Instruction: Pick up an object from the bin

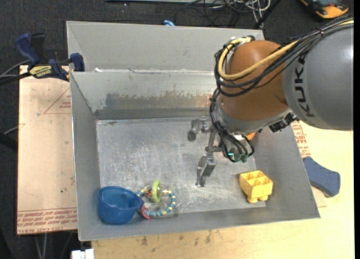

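Hand (199, 152) of the arm (329, 77) hangs low over the grey metal bin (140, 86), right of the middle of the floor. Its two fingers (203, 172) stand spread: one tip lies towards the back wall, the other towards the front rim, and bare, scuffed bin floor shows between them. The hand pinches no object.

Objects in the bin, three counted:
1. Yellow plastic block (256, 186), with open square cells on its upper face, lies near the front right corner. It is the object nearest the hand, just to the right of the front finger and apart from it.
2. Blue cup (116, 204) lies in the front left corner, close against the front wall.
3. Ring toy (158, 200) of multicoloured beads lies just to the right of the blue cup, touching or nearly touching it; which of the two cannot be told. It sits well to the left of the hand.

Any of the three could be picked; the hand is round none of them.

Robot parts: an orange cover (253, 83) caps the wrist above the hand, with yellow and black cables (225, 61) looped over it and trailing to the right along the arm.

Markings: the grey arm link carries the black lettering "KUKA" (301, 92), running up its side. No other writing on the bin or its contents can be read.
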